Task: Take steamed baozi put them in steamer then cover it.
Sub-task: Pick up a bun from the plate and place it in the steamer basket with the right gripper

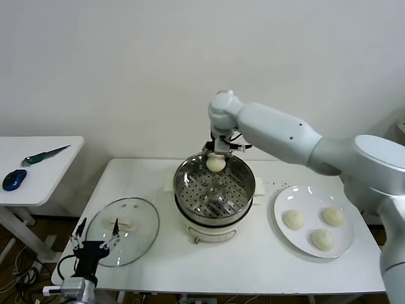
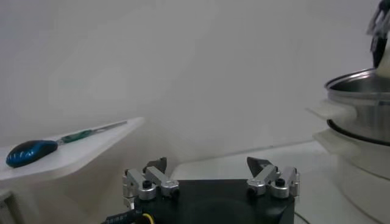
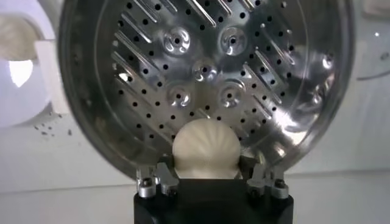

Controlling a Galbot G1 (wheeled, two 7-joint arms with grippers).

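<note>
My right gripper (image 1: 216, 158) reaches over the far rim of the steel steamer (image 1: 243, 193) and is shut on one baozi (image 1: 216, 163), held above the perforated bottom. In the right wrist view the bun (image 3: 205, 148) sits between the fingers over the steamer bottom (image 3: 201, 67), which holds no other bun. Three baozi (image 1: 321, 239) lie on the white plate (image 1: 280, 204) to the right. The glass cover (image 1: 124, 229) lies flat on the table to the left of the steamer. My left gripper (image 1: 95, 242) is open and empty near the cover's front edge.
The steamer stands on a white pot base (image 1: 212, 232) in the middle of the white table (image 1: 253, 266). A side table (image 1: 38, 158) to the left holds a blue mouse (image 1: 14, 179) and a green-handled tool (image 1: 44, 154). A wall stands behind.
</note>
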